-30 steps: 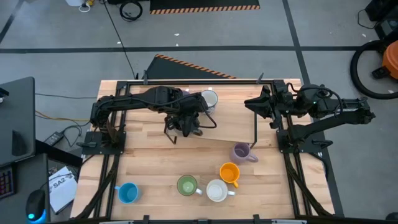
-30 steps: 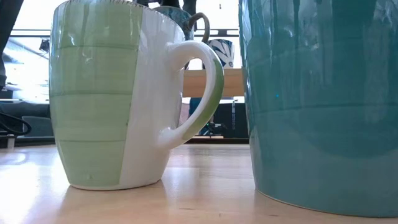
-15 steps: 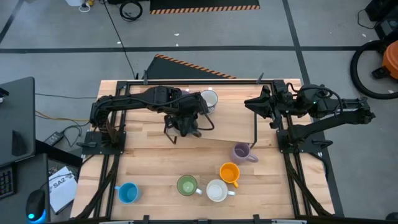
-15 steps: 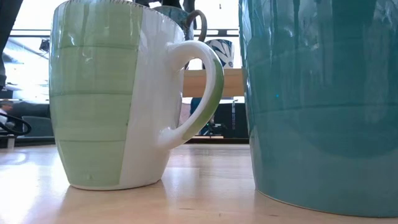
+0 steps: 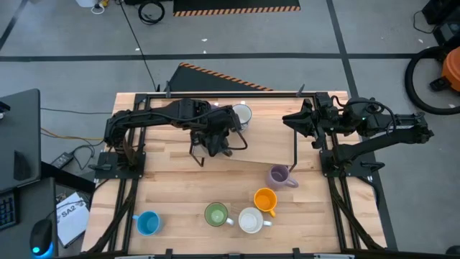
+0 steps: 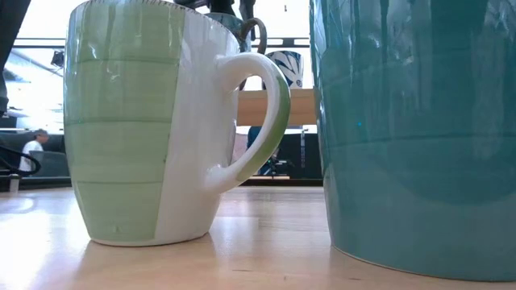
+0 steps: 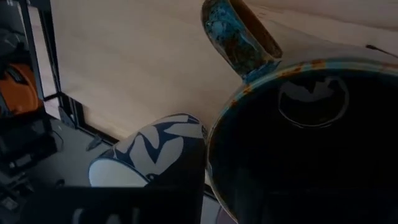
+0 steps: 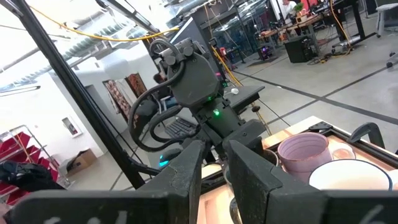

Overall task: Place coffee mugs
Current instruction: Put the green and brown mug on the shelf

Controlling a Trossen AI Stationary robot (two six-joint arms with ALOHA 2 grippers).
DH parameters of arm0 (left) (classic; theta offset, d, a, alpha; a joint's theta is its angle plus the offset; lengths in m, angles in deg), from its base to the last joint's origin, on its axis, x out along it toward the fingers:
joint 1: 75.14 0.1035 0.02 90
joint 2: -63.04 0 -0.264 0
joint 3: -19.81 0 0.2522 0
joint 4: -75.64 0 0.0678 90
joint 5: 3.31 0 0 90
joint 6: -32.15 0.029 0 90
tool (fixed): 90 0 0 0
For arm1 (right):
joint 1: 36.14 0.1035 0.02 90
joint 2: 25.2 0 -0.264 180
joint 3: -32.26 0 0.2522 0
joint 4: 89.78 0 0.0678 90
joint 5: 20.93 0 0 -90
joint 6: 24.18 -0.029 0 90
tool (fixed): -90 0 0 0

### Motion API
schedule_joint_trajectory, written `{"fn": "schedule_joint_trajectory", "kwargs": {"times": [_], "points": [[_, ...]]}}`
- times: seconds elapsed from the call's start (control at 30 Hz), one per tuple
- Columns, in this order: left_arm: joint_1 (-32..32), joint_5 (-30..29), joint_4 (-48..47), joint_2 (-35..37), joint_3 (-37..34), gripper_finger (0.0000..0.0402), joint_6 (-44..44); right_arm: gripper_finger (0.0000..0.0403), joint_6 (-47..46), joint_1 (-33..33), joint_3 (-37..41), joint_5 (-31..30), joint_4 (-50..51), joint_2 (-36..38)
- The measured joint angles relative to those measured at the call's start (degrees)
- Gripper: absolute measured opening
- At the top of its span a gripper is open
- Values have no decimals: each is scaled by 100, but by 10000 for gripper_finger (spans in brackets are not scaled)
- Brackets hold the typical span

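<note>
My left gripper (image 5: 218,146) is clamped on the dark mug (image 7: 305,146), far-centre beside the patterned mug (image 5: 241,114). Lavender (image 5: 279,176), orange (image 5: 265,200), white (image 5: 250,220), green (image 5: 215,214) and blue (image 5: 147,223) mugs seem still unplaced.

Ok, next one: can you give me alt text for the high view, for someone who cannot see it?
Seen from above, the left gripper hovers over the wooden table beside a patterned white mug, while the right arm waits at the right edge. Blue, green, white, orange and lavender mugs stand nearer the front.
</note>
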Motion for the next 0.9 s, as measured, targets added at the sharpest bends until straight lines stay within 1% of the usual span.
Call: {"fn": "schedule_joint_trajectory", "kwargs": {"times": [0.2,0.43,0.63,0.73,0.9], "points": [[-2,-2,71,-10,-7,87,-558,86,0,0,0,0,0,0],[-4,15,110,-11,-7,122,-662,86,0,0,0,0,0,0],[-15,13,111,-11,-7,160,-883,86,-20,0,0,0,0,0],[-59,-105,105,-11,-7,175,-1043,86,-20,0,0,0,0,1],[-123,-217,80,-9,-7,182,-1271,86,-20,0,0,0,0,0]]}}
